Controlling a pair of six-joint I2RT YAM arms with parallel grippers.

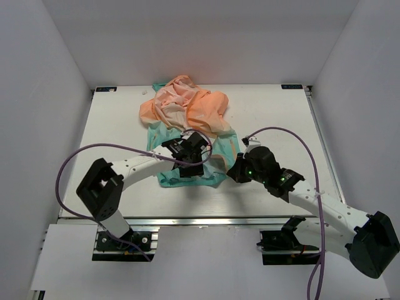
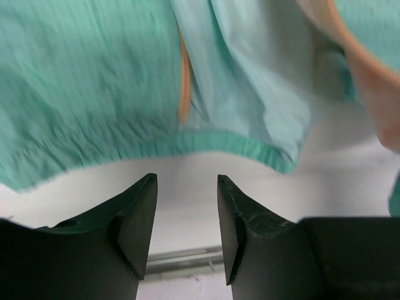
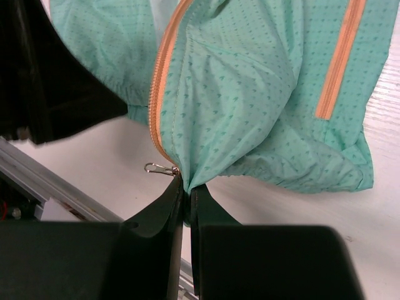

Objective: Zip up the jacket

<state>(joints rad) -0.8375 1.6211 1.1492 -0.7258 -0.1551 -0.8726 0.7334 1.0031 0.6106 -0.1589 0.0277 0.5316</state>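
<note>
The top camera looks steeply down from high up behind me, taking in the whole white table [image 1: 112, 119]. The left wrist camera looks low past my left gripper [image 2: 187, 184], close to the teal hem of the thin crinkly peach-and-teal jacket [image 2: 81, 94]. The right wrist camera sits even closer, over my right gripper [image 3: 186, 187], facing that same hem and its orange zipper [image 3: 164, 69].
</note>
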